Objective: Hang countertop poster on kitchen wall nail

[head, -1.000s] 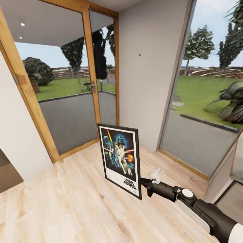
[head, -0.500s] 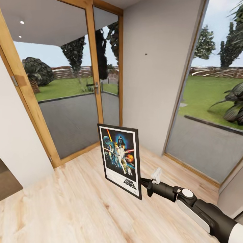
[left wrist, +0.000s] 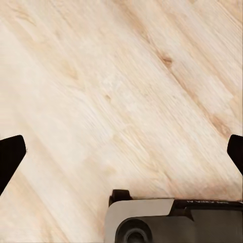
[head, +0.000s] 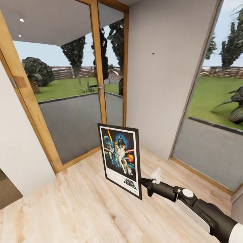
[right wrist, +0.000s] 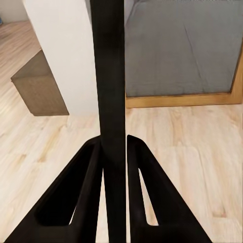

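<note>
The Star Wars poster [head: 120, 158] stands upright above the wooden floor in the head view, black frame, white border, dark blue artwork. My right gripper [head: 141, 183] is shut on its lower right edge. In the right wrist view the poster [right wrist: 110, 76] shows edge-on as a dark bar, pinched between the two black fingers [right wrist: 87, 187]. A tiny dark wall nail [head: 153, 53] sits high on the light-grey wall ahead, above and right of the poster. My left gripper [left wrist: 121, 152] hangs open over the floor, its fingertips [left wrist: 10, 154] far apart with nothing between them.
Wood-framed glass doors [head: 98, 84] stand to the left of the grey wall panel [head: 168, 74], and a large window [head: 219, 101] lies to its right. A white wall corner [head: 20, 148] is at the left. Light wooden floor [head: 74, 202] spreads below.
The whole view has shifted: wall, nail and door frame slid rightward in the picture as the camera turned. The poster and right arm keep the same place in the view.
</note>
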Controlling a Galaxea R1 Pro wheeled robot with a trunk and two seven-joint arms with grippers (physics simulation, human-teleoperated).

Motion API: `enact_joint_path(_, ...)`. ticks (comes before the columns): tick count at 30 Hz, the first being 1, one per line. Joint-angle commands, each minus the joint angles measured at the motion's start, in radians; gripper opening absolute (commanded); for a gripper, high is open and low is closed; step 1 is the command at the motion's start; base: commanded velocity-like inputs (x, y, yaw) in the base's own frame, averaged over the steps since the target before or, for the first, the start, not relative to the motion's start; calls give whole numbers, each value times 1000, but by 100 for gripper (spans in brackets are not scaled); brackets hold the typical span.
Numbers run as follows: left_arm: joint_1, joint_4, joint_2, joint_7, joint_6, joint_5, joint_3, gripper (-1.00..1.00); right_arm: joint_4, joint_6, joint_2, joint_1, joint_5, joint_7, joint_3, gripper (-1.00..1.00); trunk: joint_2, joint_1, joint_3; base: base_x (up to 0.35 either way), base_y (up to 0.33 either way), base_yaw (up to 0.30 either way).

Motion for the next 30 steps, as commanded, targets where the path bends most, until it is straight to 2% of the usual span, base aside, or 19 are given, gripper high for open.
enact_joint_path(1,0,-2,0,-5,8,1,2,100,1,-3,-1,-2,-11,3,4,-100,-2,1,-2,283,235,0)
enact_joint_path(30,0,-2,0,-5,8,1,2,100,1,-3,1,-2,-11,3,5,-100,-2,1,-2,282,237,-12)
